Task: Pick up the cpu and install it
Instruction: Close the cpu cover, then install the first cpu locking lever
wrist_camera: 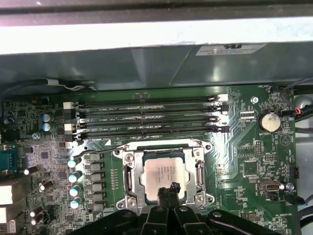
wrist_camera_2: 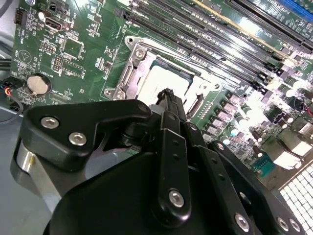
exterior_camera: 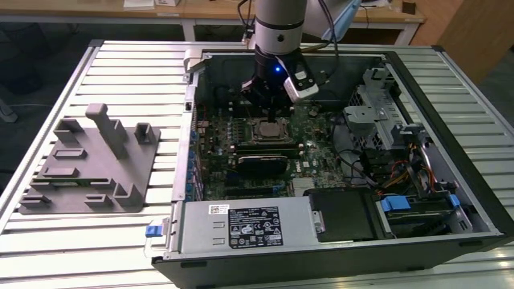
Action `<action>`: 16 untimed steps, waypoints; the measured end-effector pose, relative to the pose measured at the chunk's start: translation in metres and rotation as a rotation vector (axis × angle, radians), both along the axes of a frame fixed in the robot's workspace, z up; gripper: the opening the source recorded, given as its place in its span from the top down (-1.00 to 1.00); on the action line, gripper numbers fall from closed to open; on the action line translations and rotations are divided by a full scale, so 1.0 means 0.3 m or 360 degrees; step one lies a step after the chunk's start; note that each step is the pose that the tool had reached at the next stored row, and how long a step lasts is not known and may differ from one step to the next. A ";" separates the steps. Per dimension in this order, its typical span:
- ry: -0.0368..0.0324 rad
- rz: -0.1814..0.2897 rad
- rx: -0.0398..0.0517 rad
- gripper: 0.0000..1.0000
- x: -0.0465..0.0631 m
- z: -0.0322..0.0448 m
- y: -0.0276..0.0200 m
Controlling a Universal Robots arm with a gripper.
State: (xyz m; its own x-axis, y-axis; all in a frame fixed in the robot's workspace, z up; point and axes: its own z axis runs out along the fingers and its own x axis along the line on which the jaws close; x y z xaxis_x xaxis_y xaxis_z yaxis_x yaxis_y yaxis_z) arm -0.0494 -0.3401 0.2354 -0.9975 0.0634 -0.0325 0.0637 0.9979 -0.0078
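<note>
The cpu [wrist_camera: 164,169] lies flat inside the open metal-framed socket [wrist_camera: 128,174] on the green motherboard, its silver top facing up. It also shows as the cpu [wrist_camera_2: 164,81] in the second wrist view and the cpu [exterior_camera: 269,129] in the exterior view. My gripper [wrist_camera: 169,192] hangs straight over the socket, inside the open computer case. Its black fingers are pressed together with nothing between them. The tips [wrist_camera_2: 167,95] sit over one edge of the chip, at or just above its surface; I cannot tell whether they touch.
Several memory slots [wrist_camera: 146,117] run alongside the socket, and capacitors [wrist_camera: 74,176] stand on its other side. A round battery [wrist_camera: 269,121] sits on the board. The case walls [exterior_camera: 192,78], power supply [exterior_camera: 241,226] and drive cages [exterior_camera: 377,114] ring the board. A grey fixture plate [exterior_camera: 88,168] rests on the table toward the exterior view's left.
</note>
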 end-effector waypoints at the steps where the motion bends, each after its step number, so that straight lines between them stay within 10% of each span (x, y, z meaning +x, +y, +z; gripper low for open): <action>1: 0.0000 0.0000 0.0000 0.79 0.000 0.000 0.000; 16: 0.0000 0.0000 0.0000 0.79 -0.009 0.005 0.000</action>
State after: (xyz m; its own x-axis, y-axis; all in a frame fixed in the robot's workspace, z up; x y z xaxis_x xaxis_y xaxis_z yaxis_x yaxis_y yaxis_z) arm -0.0522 -0.3402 0.2369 -0.9975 0.0633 -0.0324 0.0636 0.9979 -0.0081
